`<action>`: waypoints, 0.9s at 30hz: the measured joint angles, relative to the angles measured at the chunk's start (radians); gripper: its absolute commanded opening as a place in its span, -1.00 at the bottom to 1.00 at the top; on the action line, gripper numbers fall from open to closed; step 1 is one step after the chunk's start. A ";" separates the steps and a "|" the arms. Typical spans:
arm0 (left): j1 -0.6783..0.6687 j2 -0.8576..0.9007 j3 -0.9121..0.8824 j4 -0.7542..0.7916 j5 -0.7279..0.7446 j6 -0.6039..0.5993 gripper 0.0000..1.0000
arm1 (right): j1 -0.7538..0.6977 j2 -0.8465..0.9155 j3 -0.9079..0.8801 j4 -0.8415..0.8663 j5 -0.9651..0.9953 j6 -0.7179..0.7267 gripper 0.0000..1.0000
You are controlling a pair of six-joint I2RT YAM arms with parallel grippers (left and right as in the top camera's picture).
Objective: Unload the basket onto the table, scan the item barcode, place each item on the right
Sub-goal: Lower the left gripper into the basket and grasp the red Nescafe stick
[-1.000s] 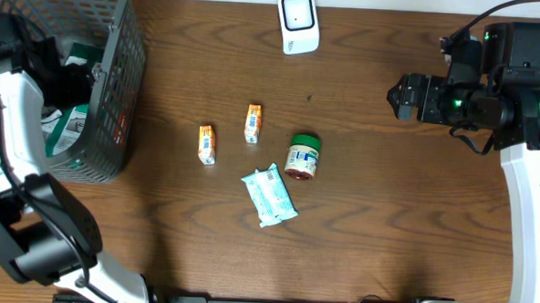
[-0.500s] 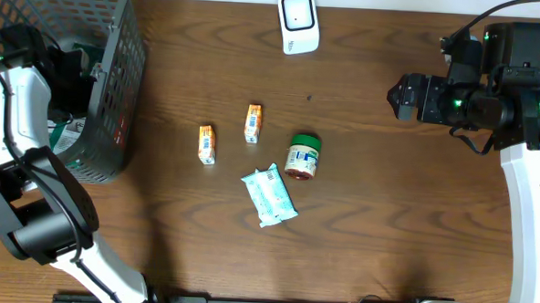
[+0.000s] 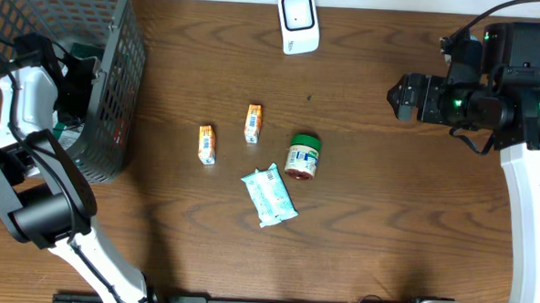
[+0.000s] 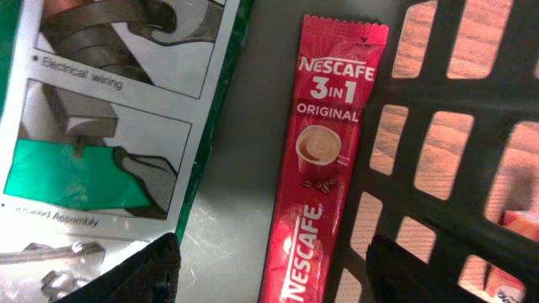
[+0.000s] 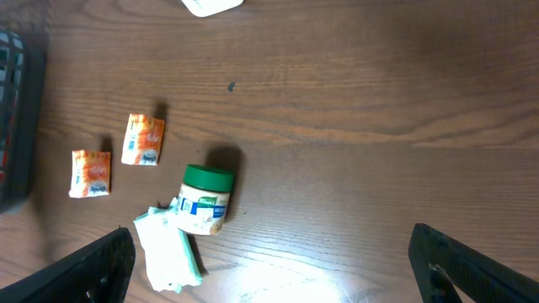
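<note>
Hanging open, left jaws flank a red sachet.

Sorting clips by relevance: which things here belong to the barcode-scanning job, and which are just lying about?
Likely in the job: left gripper, coffee sachet beneath it, basket, scanner.
Lying about: orange carton, second orange carton, jar, wipes pack, printed packet in the basket.

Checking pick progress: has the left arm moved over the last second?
Yes. In the overhead view the left arm has swung right, further over the basket, toward its table-side wall.
</note>
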 measured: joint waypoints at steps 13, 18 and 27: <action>0.000 0.014 -0.063 0.091 0.007 0.040 0.23 | 0.000 0.000 0.000 0.000 0.000 0.000 0.99; 0.000 0.011 -0.098 0.147 0.017 0.040 0.23 | 0.000 0.000 0.000 0.000 0.000 0.000 0.98; -0.003 -0.003 -0.128 0.213 -0.035 0.016 -0.24 | 0.000 0.000 0.000 0.000 0.000 0.000 0.99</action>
